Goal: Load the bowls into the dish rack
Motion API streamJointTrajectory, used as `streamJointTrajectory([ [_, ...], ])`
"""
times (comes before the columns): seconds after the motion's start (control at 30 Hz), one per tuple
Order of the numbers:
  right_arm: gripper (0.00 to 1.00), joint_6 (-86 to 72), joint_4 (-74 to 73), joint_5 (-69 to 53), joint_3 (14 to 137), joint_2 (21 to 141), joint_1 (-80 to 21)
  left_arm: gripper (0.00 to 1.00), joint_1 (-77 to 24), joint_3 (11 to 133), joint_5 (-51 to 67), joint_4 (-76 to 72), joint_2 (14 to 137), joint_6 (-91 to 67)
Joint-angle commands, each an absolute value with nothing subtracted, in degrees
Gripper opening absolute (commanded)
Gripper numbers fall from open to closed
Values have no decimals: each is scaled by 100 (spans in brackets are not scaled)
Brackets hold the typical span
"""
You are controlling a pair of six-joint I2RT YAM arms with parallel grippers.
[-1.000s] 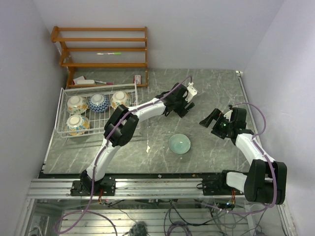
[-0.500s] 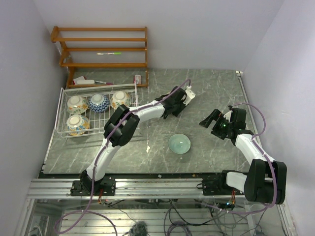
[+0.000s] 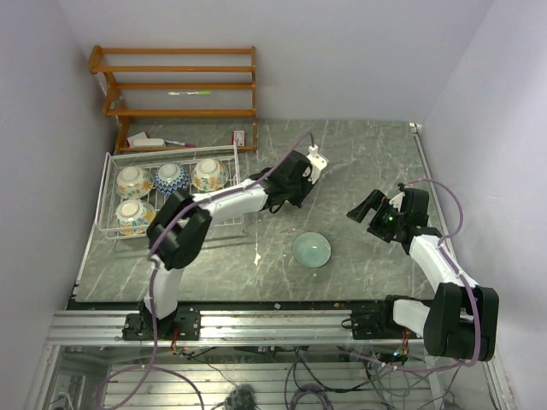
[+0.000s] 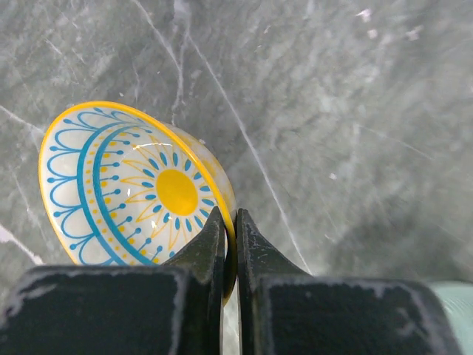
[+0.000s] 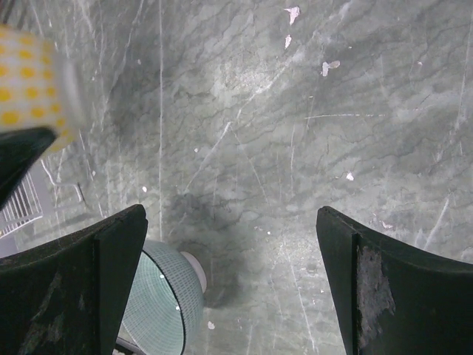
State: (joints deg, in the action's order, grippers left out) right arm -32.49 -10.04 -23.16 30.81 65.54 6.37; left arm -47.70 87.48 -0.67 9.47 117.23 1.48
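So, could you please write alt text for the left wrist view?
The left claw is pinched shut on the rim of a painted bowl, white inside with a yellow centre, blue sunburst lines and a yellow rim, held tilted against the grey marbled table. A sliver of the pale teal bowl shows at the lower right edge.

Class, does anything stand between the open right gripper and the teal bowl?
Nothing visible does. Only bare table separates the right gripper from the teal bowl. The left gripper holds its patterned bowl off that line.
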Motion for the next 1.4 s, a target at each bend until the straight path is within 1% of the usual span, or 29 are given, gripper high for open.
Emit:
streamJointTrajectory([
  [0.0,99,-3206,-1096,-2314,3041,6385,660,7,-4637,8295,597,265,10373,-489],
  [0.23,99,-3202,-1138,-2403,3008,6253,662,7,-3974,7055,1730,-654,8497,-1500],
  [0.33,99,-3216,-1141,-2426,2959,6196,659,7,-3245,6316,2116,-1088,7641,-2220],
  [0.43,99,-3202,-1173,-2421,2936,6163,659,7,-2522,5665,2226,-1241,6927,-2836],
  [0.63,99,-3194,-1206,-2422,2947,6110,659,7,-1129,4494,2856,-1619,5983,-3851],
  [0.8,99,-3246,-1118,-2468,2869,6117,659,7,-226,3582,3678,-2685,5985,-4860],
  [0.9,99,-3231,-1108,-2468,2801,6120,659,7,125,3160,3914,-3318,6067,-5300],
  [1.07,99,-3195,-1098,-2429,2761,6116,659,7,268,2892,4042,-3457,6297,-5401],
  [1.27,99,-3237,-970,-2448,2716,6234,659,7,316,2580,4158,-4134,6675,-5768],
  [1.37,99,-3237,-928,-2435,2691,6270,659,7,308,2551,4243,-4161,6883,-5768],
])
